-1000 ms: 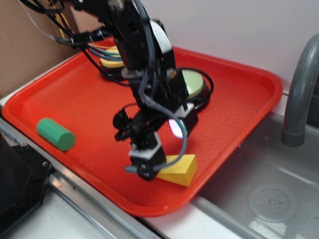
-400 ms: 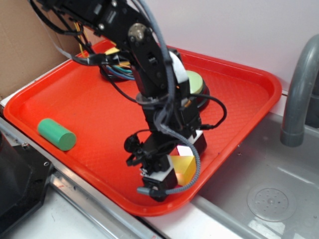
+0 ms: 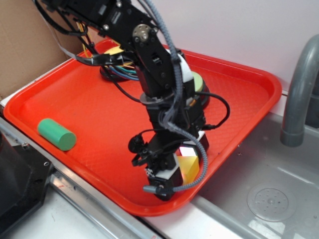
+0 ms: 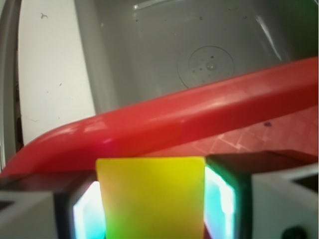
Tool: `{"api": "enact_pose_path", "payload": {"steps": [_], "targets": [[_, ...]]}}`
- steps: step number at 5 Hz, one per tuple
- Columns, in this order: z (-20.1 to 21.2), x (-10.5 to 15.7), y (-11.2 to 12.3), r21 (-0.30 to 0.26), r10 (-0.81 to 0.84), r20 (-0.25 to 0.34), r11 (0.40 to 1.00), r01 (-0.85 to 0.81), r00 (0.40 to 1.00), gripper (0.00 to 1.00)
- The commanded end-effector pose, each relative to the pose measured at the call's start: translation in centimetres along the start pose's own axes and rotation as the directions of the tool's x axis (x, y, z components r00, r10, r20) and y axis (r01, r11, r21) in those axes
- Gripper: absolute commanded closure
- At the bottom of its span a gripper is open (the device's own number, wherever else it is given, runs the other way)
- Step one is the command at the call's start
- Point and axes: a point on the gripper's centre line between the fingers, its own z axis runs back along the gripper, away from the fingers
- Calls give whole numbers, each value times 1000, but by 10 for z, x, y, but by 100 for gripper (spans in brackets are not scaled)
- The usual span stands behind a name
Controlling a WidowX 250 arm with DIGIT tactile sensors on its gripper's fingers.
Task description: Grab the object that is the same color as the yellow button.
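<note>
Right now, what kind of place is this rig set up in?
Probably a toy kitchen sink counter: a red tray rests over a grey sink basin with a drain, beside a grey faucet.

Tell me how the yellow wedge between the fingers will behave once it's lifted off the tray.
The yellow wedge looks solid and rigid, so it probably won't deform in the gripper. Its flat sides meet the finger pads squarely, which should resist slipping, though the smooth surface may be a little slick. Unlike the green cylinder, its flat faces make rolling on the tray unlikely if dropped.
</note>
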Motion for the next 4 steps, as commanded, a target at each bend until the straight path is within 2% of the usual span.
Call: {"api": "enact_pose_path", "payload": {"steps": [1,2,3,4], "targets": [[88,-9,16,30,266,-59,964,-265,962,100],[120,-29,16,88,433,-49,899,-428,900,100],[147,-57,14,182,644,-63,759,-625,763,100],[171,-88,7,218,785,-34,610,-762,619,100]]}}
